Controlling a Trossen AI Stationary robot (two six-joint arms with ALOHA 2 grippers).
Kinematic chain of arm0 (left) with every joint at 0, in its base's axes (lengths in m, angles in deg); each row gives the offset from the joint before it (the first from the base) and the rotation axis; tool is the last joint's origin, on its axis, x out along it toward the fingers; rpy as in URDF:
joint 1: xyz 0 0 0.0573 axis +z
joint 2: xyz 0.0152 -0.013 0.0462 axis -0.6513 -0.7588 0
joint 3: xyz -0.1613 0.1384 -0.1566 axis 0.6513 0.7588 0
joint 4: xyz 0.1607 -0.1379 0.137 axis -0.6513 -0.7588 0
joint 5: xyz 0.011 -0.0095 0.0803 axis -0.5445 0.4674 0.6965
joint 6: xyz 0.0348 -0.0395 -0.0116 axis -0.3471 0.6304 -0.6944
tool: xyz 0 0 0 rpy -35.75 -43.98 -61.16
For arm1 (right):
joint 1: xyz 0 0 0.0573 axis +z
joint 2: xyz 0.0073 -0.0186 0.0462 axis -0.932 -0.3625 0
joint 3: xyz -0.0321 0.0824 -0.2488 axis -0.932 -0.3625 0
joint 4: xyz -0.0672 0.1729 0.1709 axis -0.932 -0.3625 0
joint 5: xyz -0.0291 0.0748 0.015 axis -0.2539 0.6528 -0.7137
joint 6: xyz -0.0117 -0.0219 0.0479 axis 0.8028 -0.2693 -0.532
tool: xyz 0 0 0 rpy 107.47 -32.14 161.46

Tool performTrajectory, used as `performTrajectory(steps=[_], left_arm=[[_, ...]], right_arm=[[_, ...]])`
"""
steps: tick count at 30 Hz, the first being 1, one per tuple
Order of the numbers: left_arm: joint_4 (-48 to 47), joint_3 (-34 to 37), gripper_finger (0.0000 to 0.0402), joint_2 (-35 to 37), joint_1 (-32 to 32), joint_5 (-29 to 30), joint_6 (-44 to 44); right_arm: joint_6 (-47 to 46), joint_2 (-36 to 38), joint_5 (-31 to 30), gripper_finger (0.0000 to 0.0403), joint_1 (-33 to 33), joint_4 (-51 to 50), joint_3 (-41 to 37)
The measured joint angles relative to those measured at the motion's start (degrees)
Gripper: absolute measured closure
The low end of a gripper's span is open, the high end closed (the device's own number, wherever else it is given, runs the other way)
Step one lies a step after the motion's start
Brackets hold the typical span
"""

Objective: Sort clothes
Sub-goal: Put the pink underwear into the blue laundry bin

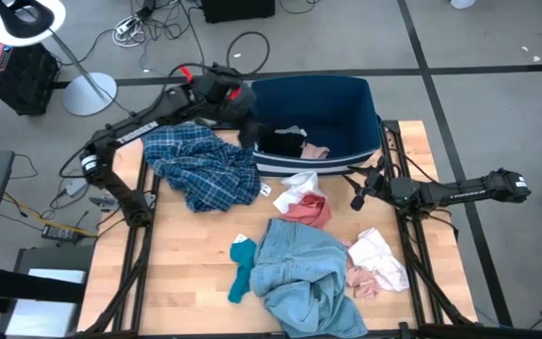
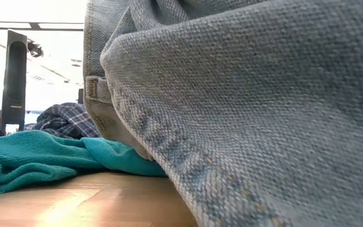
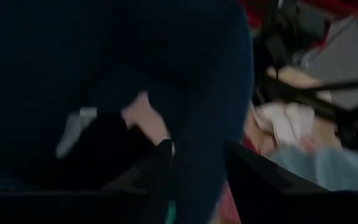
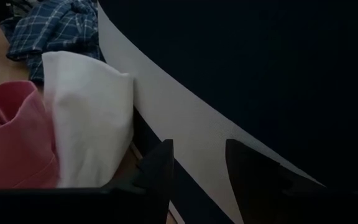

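A blue-white plaid shirt [image 1: 200, 165] lies at the table's far left. A light-blue denim piece [image 1: 304, 278] lies near the front, with a teal sock [image 1: 243, 268] beside it. Pink [image 1: 310, 211] and white [image 1: 299, 184] items lie mid-table. White and pink items [image 1: 376, 264] lie at the right. My left gripper [image 1: 249, 139] is open over the dark-blue bin's [image 1: 365, 99] near left corner, and the bin's wall [image 3: 219, 93] shows between its fingers. My right gripper [image 1: 356, 200] is open and empty beside the bin's near wall [image 4: 185, 124].
The bin holds a black item [image 1: 280, 143], a pink one [image 1: 315, 151] and a white one [image 1: 294, 130]. In the low view the denim [image 2: 244, 94] fills most of the picture, with the sock [image 2: 36, 157] and the plaid shirt [image 2: 68, 120] behind. Bare wood shows at the near left.
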Motion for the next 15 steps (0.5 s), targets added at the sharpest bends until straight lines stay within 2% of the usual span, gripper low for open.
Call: performTrajectory(steps=[4, 7, 11, 15], left_arm=[[-8.8, 0.3, 0.0251, 3.6, -0.7, 0.4, -0.3], [-12.2, 0.4, 0.0251, 6.4, -2.9, 3.1, -1.2], [-12.2, 2.1, 0.0251, 10.8, -6.8, 9.1, -1.3], [-10.2, 9.1, 0.0251, 17.8, -9.9, 12.3, -1.3]], right_arm=[[0.0, 0.0, 0.0, 0.0255, 0.0, 0.0, 0.0], [0.0, 0.0, 0.0, 0.0255, 0.0, 0.0, 0.0], [0.0, 0.0, 0.0, 0.0255, 0.0, 0.0, 0.0], [0.0, 0.0, 0.0, 0.0255, 0.0, 0.0, 0.0]])
